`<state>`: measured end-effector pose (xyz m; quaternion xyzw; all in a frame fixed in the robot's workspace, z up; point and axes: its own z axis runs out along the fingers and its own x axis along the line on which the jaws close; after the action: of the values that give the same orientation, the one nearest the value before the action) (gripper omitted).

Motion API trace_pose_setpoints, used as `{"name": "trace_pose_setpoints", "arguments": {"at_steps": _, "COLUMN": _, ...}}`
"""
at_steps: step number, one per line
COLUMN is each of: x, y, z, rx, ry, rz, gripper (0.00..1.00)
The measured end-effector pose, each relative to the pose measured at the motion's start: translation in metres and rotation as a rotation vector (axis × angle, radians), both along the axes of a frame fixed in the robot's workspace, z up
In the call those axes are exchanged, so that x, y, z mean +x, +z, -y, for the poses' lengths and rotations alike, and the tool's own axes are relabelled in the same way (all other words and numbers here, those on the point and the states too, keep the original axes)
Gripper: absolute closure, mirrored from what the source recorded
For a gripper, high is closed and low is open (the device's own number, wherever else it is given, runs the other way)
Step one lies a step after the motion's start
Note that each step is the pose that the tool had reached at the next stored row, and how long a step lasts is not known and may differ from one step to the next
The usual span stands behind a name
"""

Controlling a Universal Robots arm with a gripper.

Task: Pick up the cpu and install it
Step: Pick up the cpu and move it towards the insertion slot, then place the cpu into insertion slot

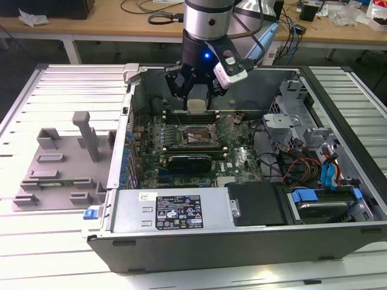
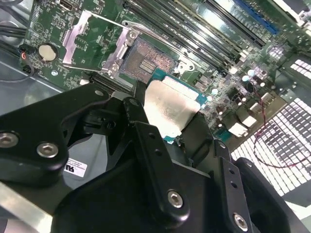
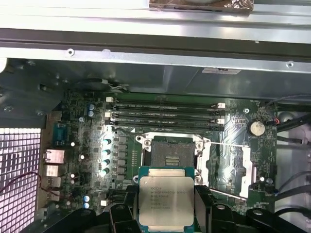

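Observation:
The cpu [image 1: 196, 106] [image 2: 170, 108] [image 3: 166, 199], a flat square chip with a silvery top and a green rim, hangs above the motherboard with my black gripper [image 1: 195, 104] [image 3: 166, 206] shut on its two sides. It is held level over the board, a little short of the open socket [image 1: 191, 136] [image 2: 144, 62] [image 3: 169, 155]. The socket's metal load plate [image 2: 90, 39] [image 3: 243, 167] is swung open to one side, and the contact field inside is bare.
The open computer case [image 1: 181, 241] has tall walls around the board. Memory slots [image 3: 165, 112] run beside the socket. Cables and a drive cage [image 1: 302, 130] crowd the exterior view's right. A grey fixture tray [image 1: 60, 163] lies outside the case on the exterior view's left.

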<state>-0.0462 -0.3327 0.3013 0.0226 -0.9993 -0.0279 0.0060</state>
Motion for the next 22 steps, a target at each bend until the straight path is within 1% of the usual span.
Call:
{"name": "trace_pose_setpoints", "arguments": {"at_steps": 1, "x": 0.0001, "y": -0.0017, "z": -0.0002, "rx": -0.0016, "ry": 0.004, "rz": 0.0023, "gripper": 0.45}}
{"name": "trace_pose_setpoints", "arguments": {"at_steps": 3, "x": 0.0, "y": -0.0079, "z": -0.0008, "rx": -0.0034, "ry": 0.005, "rz": 0.0027, "gripper": 0.45}}
{"name": "trace_pose_setpoints", "arguments": {"at_steps": 5, "x": 0.0, "y": -0.0118, "z": -0.0016, "rx": -0.0043, "ry": 0.005, "rz": 0.0027, "gripper": 0.45}}
{"name": "trace_pose_setpoints", "arguments": {"at_steps": 6, "x": 0.0, "y": -0.0135, "z": -0.0018, "rx": -0.0075, "ry": 0.006, "rz": 0.0026, "gripper": 0.45}}
{"name": "trace_pose_setpoints", "arguments": {"at_steps": 21, "x": 0.0, "y": -0.0136, "z": -0.0018, "rx": -0.0087, "ry": 0.005, "rz": 0.0026, "gripper": 0.45}}
{"name": "trace_pose_setpoints", "arguments": {"at_steps": 22, "x": 0.0, "y": -0.0137, "z": -0.0018, "rx": -0.0088, "ry": 0.001, "rz": 0.0026, "gripper": 0.45}}
